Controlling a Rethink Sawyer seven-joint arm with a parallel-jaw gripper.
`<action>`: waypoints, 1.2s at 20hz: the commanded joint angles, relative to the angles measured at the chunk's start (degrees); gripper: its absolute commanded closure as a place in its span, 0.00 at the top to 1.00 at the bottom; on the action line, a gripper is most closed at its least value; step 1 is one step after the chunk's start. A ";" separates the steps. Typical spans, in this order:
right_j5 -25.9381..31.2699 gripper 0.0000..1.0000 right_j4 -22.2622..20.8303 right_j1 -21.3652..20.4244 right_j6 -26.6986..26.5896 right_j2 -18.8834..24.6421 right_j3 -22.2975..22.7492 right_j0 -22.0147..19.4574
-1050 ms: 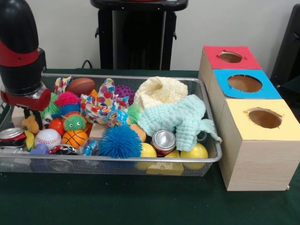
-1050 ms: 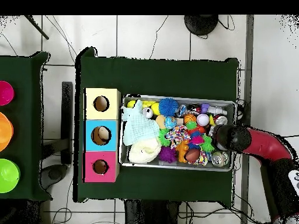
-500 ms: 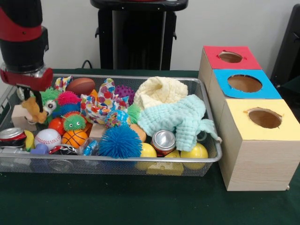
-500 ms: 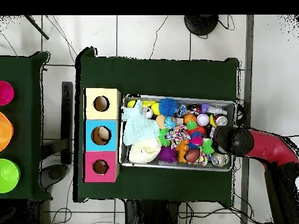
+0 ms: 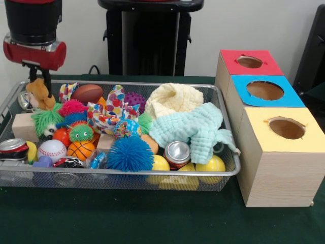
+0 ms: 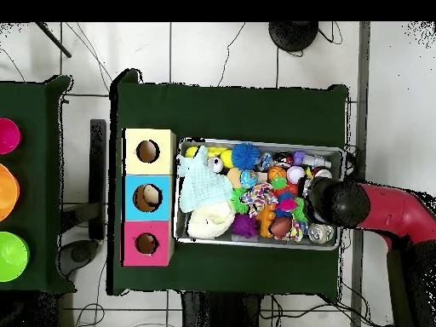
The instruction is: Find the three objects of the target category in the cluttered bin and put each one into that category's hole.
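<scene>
Above the left end of a wire bin [image 5: 223,175] crowded with balls, cloths and cans, the robot's gripper [image 5: 39,81] is clenched on a small tan plush toy [image 5: 39,95], held clear of the clutter, presumably for carrying toward the three holed boxes [image 5: 269,119] alongside.

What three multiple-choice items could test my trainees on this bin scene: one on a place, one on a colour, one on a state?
1. Where is the small tan plush toy?
A. under the green cloth
B. hanging from the gripper above the bin's end
C. inside the yellow box

2. Which box lies farthest from the front camera?
A. red-topped
B. blue-topped
C. yellow-topped

3. The silver can in the wire bin is:
A. crushed flat
B. top showing
C. on the table

Answers: 1 B, held above the clutter; 2 A, deepest in the row; 3 B, its round top shows.
</scene>
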 commanded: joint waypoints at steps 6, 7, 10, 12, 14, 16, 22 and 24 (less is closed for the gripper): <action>6.31 0.00 3.10 -5.14 -6.06 2.95 7.35 1.79; 6.12 0.00 3.20 -5.42 -5.81 2.86 7.87 1.95; 5.21 0.00 3.61 -6.72 -3.97 2.23 9.96 2.80; 4.71 0.00 3.92 -7.29 -2.90 1.99 11.09 3.38; 4.04 0.00 4.12 -7.95 -1.58 1.54 12.20 4.14; 3.69 0.00 4.36 -8.78 -0.65 1.09 13.06 4.86; 1.99 0.00 4.63 -9.52 2.00 -0.35 14.93 6.90; 1.44 0.00 4.75 -9.76 2.77 -0.76 15.63 7.59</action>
